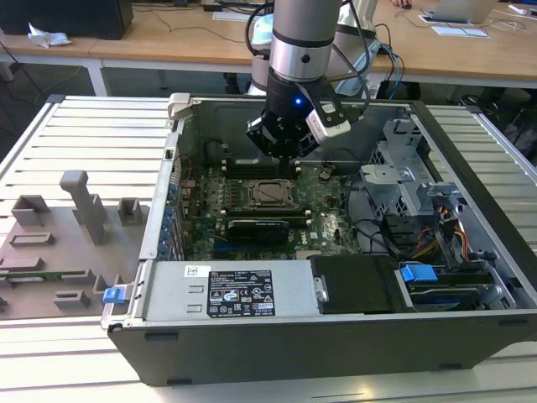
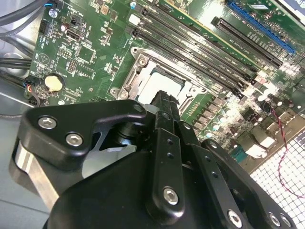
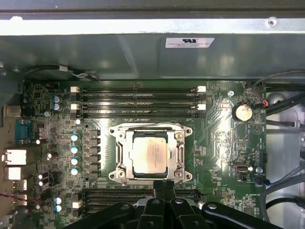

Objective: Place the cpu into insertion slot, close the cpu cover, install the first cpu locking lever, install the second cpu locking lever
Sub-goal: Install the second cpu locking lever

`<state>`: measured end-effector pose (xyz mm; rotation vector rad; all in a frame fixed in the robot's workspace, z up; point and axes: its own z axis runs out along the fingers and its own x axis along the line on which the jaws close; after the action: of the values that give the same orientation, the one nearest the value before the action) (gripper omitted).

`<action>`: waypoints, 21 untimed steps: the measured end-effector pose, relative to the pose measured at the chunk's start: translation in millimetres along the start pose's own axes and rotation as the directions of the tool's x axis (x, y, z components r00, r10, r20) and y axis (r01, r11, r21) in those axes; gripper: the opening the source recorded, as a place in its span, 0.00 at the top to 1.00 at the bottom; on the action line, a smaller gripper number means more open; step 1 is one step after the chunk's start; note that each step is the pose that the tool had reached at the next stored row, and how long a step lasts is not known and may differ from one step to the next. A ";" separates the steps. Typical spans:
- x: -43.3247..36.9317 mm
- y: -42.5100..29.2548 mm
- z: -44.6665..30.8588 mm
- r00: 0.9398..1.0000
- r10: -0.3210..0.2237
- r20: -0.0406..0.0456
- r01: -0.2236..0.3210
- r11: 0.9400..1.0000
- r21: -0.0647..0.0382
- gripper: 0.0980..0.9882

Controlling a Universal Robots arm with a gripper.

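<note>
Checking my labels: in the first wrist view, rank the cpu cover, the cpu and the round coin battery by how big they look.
1. cpu cover, framing the chip.
2. cpu, inside its opening.
3. coin battery, clearly smallest.
All lie on the same board, so nearness hardly skews this.

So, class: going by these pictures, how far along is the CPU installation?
Done: the cpu sits in the insertion slot, and the cpu cover lies flat, framing it. In hand: nothing; the gripper hovers shut at the socket's edge. Left: whether either locking lever is latched can't be told from these views.
</note>
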<state>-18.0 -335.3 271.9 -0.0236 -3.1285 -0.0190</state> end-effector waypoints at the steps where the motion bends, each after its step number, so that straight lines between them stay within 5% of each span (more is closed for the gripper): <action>1: 0.0 -0.5 0.0 1.000 0.000 0.000 0.000 1.000 0.000 0.99; 9: -0.1 -10.6 -0.1 1.000 0.000 0.000 0.000 1.000 0.000 0.99; 21: -0.3 -36.7 0.2 1.000 0.000 0.000 0.000 1.000 0.000 0.99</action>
<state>-18.3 -372.0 271.2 -0.0237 -3.1285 -0.0191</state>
